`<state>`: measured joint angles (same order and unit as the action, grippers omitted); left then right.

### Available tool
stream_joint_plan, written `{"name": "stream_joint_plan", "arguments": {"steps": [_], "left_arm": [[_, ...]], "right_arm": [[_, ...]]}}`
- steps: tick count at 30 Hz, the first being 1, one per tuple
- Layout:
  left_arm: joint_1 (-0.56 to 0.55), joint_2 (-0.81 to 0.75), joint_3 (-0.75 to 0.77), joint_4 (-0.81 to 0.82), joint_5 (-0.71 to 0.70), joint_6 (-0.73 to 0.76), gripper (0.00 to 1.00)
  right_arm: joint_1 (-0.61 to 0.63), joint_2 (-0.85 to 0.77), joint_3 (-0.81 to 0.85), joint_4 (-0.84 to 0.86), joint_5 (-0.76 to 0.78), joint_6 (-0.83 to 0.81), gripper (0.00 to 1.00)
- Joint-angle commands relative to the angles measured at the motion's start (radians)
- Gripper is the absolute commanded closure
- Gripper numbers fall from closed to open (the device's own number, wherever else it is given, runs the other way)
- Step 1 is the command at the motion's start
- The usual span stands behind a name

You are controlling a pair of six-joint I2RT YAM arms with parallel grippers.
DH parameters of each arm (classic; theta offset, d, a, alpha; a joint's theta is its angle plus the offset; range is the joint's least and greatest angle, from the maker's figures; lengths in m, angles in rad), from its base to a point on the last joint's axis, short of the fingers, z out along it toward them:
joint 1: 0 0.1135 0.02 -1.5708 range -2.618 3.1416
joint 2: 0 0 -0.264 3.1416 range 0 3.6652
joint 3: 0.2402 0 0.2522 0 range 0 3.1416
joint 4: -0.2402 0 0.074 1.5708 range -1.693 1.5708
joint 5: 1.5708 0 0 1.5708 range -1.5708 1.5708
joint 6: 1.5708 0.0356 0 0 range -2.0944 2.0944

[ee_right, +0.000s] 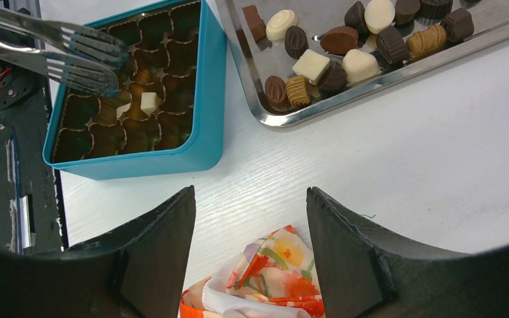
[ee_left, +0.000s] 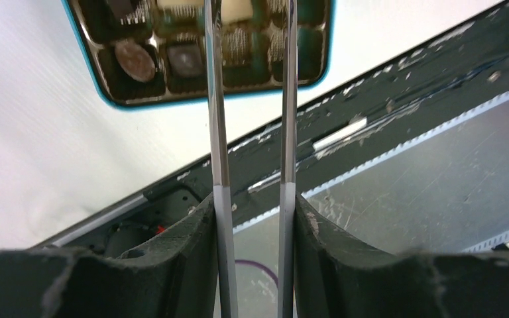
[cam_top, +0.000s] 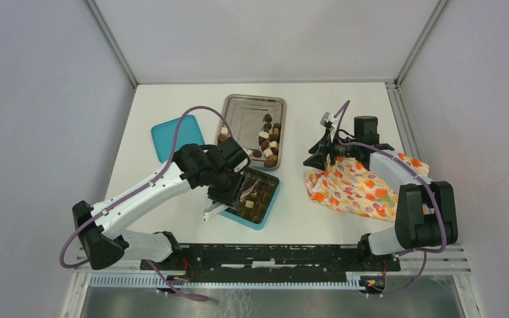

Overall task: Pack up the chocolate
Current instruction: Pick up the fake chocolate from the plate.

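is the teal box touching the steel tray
Touching. The right wrist view shows the side of the teal box meeting the edge of the steel tray.
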<state>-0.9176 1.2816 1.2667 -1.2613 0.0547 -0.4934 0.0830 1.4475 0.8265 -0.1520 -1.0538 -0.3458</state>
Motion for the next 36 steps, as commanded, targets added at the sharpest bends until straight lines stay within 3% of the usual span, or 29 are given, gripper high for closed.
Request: {"name": "stream_joint_plan", "arguments": {"steps": [1,9,18,24,36], "left_arm": [[0.023,0.008,0.090,0.099,-0.051,-0.036,0.54],[0.147,0.194,0.235,0.200,-0.108,0.054,0.54],[0.166,0.488,0.499,0.098,-0.181,0.278,0.55],[0.220,0.539,0.552,0.095,-0.136,0.356,0.55],[0.296,0.620,0.577,0.165,0.008,0.367,0.55]], "right_arm": [[-0.001,-0.026,0.030,0.009,-0.010,-0.018,0.32],[0.000,-0.044,0.023,0.015,-0.008,-0.019,0.32],[-0.001,-0.069,0.017,0.023,-0.012,-0.023,0.32],[-0.002,-0.075,0.010,0.027,-0.015,-0.024,0.32],[-0.004,-0.076,0.009,0.029,-0.018,-0.021,0.32]]}}
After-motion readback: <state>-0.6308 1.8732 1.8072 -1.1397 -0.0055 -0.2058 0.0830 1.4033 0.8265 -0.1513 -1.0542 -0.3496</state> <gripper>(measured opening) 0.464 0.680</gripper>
